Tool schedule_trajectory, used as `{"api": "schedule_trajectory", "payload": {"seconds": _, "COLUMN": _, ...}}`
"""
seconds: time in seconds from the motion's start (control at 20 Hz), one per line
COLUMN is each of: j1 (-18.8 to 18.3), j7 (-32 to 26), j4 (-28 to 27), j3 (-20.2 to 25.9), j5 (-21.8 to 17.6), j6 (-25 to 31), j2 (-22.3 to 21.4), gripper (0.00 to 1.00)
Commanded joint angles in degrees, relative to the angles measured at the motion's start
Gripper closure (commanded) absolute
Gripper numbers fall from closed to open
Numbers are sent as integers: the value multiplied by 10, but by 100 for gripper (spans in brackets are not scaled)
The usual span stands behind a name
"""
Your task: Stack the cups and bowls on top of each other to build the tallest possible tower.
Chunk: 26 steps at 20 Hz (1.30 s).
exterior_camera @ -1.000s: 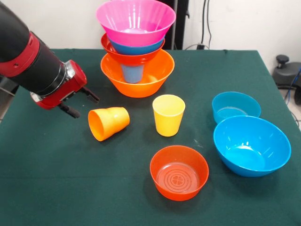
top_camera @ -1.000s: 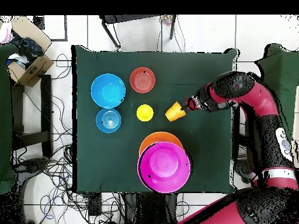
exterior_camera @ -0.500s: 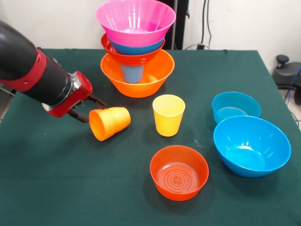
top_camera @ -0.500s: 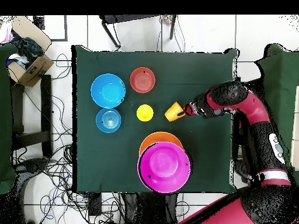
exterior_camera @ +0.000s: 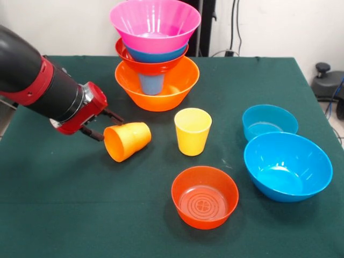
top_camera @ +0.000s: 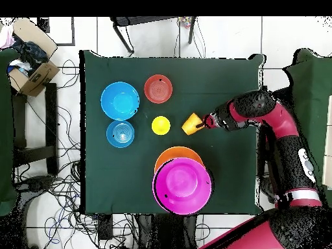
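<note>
The gripper (exterior_camera: 105,124) is open, with its 2 dark fingers (exterior_camera: 113,115) spread at the mouth of the orange cup (exterior_camera: 127,141), which lies on its side on the green table (exterior_camera: 64,204); it holds nothing. The yellow cup (exterior_camera: 192,130) stands upright just beside it. Behind them, the tower (exterior_camera: 156,51) rests in the big orange bowl (exterior_camera: 157,92), with the pink bowl (exterior_camera: 155,22) on top.
</note>
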Motion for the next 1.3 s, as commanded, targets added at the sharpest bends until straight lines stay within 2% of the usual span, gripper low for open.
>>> {"api": "schedule_trajectory", "payload": {"seconds": 0.05, "j1": 14, "j7": -133, "j4": 32, "j3": 15, "j5": -33, "j6": -65, "j2": 16, "gripper": 0}}
{"api": "schedule_trajectory", "payload": {"seconds": 0.5, "j1": 23, "j7": -147, "j4": 24, "j3": 18, "j5": -49, "j6": -31, "j2": -23, "gripper": 0}}
{"api": "schedule_trajectory", "payload": {"seconds": 1.0, "j1": 22, "j7": -147, "j4": 30, "j3": 32, "j5": -45, "j6": -42, "j2": -18, "gripper": 0}}
{"api": "schedule_trajectory", "payload": {"seconds": 1.3, "j1": 8, "j7": -180, "j4": 48, "j3": 56, "j5": -39, "j6": -50, "j2": -5, "gripper": 0}}
